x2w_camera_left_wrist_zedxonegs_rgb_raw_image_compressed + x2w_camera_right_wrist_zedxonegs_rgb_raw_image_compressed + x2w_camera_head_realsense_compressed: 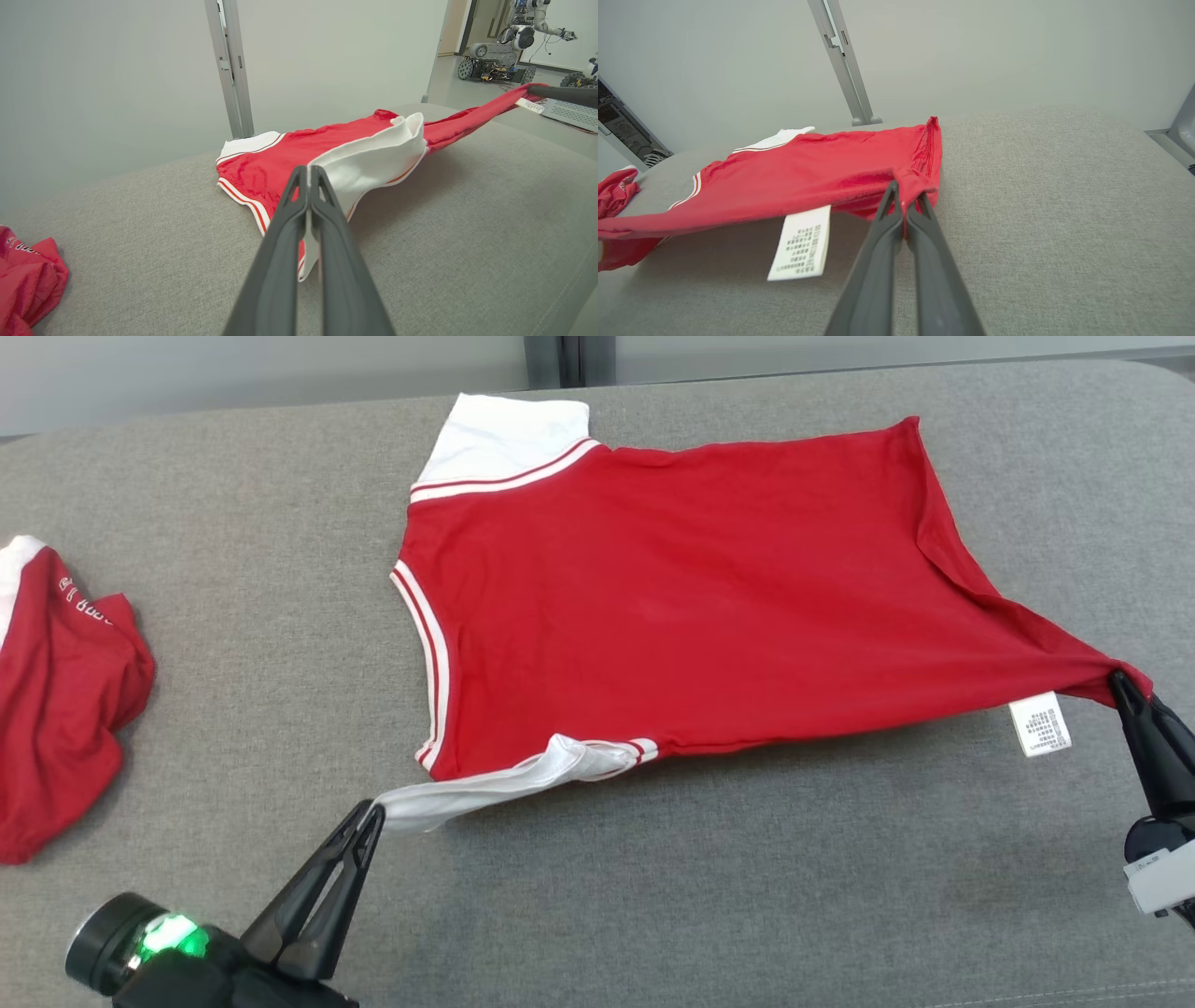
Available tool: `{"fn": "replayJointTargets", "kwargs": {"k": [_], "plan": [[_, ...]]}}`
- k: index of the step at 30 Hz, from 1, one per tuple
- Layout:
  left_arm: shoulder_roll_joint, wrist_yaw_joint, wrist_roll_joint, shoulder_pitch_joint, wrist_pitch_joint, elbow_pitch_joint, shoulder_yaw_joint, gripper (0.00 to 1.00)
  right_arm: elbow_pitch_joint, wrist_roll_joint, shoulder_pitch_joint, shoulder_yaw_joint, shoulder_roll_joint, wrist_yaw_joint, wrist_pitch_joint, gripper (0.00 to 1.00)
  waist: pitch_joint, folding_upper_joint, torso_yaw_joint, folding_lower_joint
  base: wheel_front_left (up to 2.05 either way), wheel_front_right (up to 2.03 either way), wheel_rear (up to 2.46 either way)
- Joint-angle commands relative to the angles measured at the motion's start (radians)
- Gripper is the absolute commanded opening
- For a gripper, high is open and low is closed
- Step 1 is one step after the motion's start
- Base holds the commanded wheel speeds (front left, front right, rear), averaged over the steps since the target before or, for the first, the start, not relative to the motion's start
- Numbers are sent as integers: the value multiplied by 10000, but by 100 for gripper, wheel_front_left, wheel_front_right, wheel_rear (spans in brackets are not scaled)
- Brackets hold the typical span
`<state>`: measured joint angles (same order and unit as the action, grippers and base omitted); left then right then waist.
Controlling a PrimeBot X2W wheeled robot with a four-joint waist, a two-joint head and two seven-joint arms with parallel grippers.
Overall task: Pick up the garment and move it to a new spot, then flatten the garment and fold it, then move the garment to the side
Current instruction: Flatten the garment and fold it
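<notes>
Grey padded table (pixel 653 915), red garment (pixel 672 616) stretched across it.
Left gripper (pixel 373 808) pinches its white sleeve (pixel 485 789), right gripper (pixel 1117 678) clamps a hem corner; near edge lifted, far edge resting.

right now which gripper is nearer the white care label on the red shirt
Right. The right gripper pinches the hem beside the white care label; left gripper holds the white sleeve, far off.

Red garment (pixel 691 616), white striped trim; grey cushion (pixel 747 896)
</notes>
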<state>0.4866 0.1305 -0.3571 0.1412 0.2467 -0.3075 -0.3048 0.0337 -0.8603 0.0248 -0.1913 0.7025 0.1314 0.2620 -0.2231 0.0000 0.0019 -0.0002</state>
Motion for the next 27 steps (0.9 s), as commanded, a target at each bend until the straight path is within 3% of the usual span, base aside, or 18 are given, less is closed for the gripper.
{"fn": "replayJointTargets", "kwargs": {"k": [1, 9, 20, 26, 27], "plan": [[-21, -41, 85, -487, -94, 137, -42, 0, 91, -62, 51, -60, -62, -14, 42, 0, -163, 0, 18, 2, 0, 0, 0], [-62, -23, 566, -2975, -378, 1389, -598, 0, 759, -379, 1404, -583, -229, -14, 40, 0, -1024, 0, 162, 2, 0, 0, 0], [564, -13, 1023, -6601, -40, 3400, -1872, 0, 2014, -741, 3994, -1792, 194, -14, 37, 0, -2353, 0, 217, 2, 0, 0, 0], [485, -12, 1178, -7770, 122, 4387, -2290, 0, 2636, -915, 5040, -2507, 296, -14, 38, 0, -2886, 0, 207, 2, 0, 0, 0], [462, -12, 1196, -7906, 151, 4556, -2383, 0, 2767, -941, 5210, -2686, 291, -14, 36, 12, -2958, 0, 202, 2, 0, 0, 0]]}}
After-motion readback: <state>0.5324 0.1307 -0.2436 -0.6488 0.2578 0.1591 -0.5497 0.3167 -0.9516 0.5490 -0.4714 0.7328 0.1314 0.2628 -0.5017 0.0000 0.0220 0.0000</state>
